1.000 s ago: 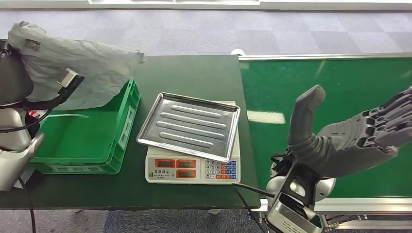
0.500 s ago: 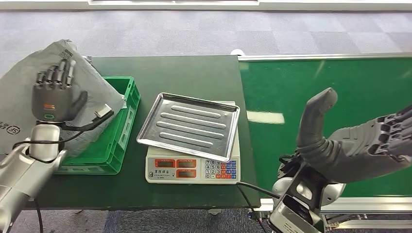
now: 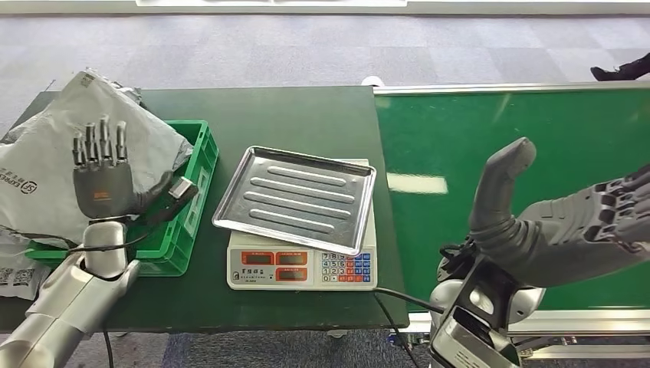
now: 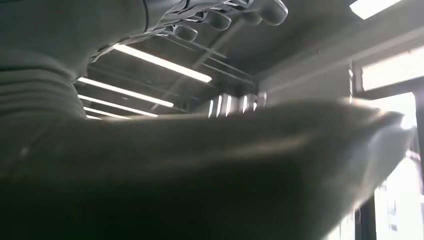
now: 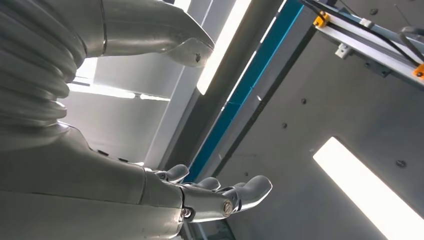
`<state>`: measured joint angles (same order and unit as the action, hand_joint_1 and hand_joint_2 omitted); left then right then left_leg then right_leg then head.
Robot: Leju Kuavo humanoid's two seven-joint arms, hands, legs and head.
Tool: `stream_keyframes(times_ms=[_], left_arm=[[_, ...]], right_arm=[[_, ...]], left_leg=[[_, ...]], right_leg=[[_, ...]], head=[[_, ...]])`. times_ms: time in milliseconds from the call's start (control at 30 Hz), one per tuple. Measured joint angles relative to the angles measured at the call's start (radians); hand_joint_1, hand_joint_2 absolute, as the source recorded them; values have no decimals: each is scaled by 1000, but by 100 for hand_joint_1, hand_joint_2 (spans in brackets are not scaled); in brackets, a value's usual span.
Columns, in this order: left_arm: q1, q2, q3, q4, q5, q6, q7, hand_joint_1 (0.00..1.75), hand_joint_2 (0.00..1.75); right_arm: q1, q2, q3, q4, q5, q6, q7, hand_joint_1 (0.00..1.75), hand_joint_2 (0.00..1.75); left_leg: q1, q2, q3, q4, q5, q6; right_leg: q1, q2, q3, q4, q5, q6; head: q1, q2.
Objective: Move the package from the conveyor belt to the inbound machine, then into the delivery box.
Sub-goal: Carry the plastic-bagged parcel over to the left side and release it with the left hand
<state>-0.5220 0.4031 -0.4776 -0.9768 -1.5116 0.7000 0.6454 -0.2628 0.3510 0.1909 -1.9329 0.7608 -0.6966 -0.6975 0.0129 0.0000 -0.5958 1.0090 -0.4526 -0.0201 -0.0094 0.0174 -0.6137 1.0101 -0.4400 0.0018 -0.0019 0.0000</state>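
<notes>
The grey package lies slumped over the green delivery box at the table's left, spilling past the box's left side. My left hand stands in front of it with fingers upright and apart, holding nothing; the left wrist view shows its fingers spread against the ceiling. My right hand hovers palm-up over the green conveyor belt, thumb raised and fingers extended, empty. The right wrist view has the same hand against ceiling lights.
A scale with a ridged steel tray on top sits mid-table between the box and the belt. Another labelled bag lies at the table's front left corner. A person's shoe shows beyond the belt, far right.
The package dropped from the raised left hand onto the green box. The left hand let go and drew back toward me, fingers now upright. The right hand barely moved.
</notes>
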Motion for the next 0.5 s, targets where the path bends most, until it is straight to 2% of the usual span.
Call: stream_keyframes(times_ms=[33,67,100,133,167,233,267,300,333,367,433,500], left_arm=[[18,23,12,-85,0,0,4,0,0],[42,29,47,-182,0,0,-39,0,0],[66,12,99,-278,1,0,-124,0,0],[85,-33,175,-369,11,0,-263,0,0],[97,-91,268,-455,35,1,-450,0,0],[99,-223,492,-593,169,1,-925,0,0],[96,-279,604,-645,264,1,-1144,0,44],[94,-330,712,-693,363,1,-1302,0,87],[94,-371,802,-733,446,1,-1389,0,131],[96,-408,865,-766,505,1,-1410,0,175],[106,-469,928,-820,611,1,-1387,0,175],[129,-513,915,-855,733,0,-1364,0,175]], right_arm=[[0,0,0,6,-4,0,0,0,175],[-1,0,0,13,-8,0,0,0,175],[-1,-1,0,20,-12,0,0,0,175],[0,-1,0,28,-14,0,0,0,175],[0,-2,0,35,-16,0,0,0,175],[0,-2,0,52,-14,0,0,0,175],[1,-2,0,60,-14,0,0,0,175],[2,-2,0,66,-13,0,0,0,175],[3,-2,0,71,-14,0,0,0,175],[3,-2,-1,75,-15,0,0,0,175],[4,-2,-1,78,-20,0,0,0,175],[6,-2,0,80,-39,0,0,0,175]], left_leg=[[0,1,0,0,0,0],[-1,1,0,0,0,0],[-2,-1,0,0,0,0],[-2,-3,-1,0,0,1],[-2,-5,-2,0,1,1],[-1,-1,-4,1,-1,1],[-2,4,-3,1,-2,1],[-3,9,-2,1,-3,1],[-3,13,0,1,-4,2],[-4,13,1,1,-4,2],[-4,10,1,1,-4,2],[-3,5,1,1,-4,2]], right_leg=[[0,1,-1,0,0,0],[0,1,-1,0,-1,0],[0,0,-2,0,-1,1],[0,-1,-1,0,-2,2],[0,-2,-1,0,-2,2],[1,1,-2,0,0,1],[0,5,-3,0,1,1],[-1,9,-3,0,2,1],[-2,12,-4,0,2,1],[-2,13,-4,0,2,1],[-2,10,-2,0,1,1],[-1,4,0,0,-1,2]], head=[[0,0],[0,0],[-1,0],[0,0],[0,0],[2,0],[2,0],[2,0],[2,0],[2,0],[2,0],[2,0]])
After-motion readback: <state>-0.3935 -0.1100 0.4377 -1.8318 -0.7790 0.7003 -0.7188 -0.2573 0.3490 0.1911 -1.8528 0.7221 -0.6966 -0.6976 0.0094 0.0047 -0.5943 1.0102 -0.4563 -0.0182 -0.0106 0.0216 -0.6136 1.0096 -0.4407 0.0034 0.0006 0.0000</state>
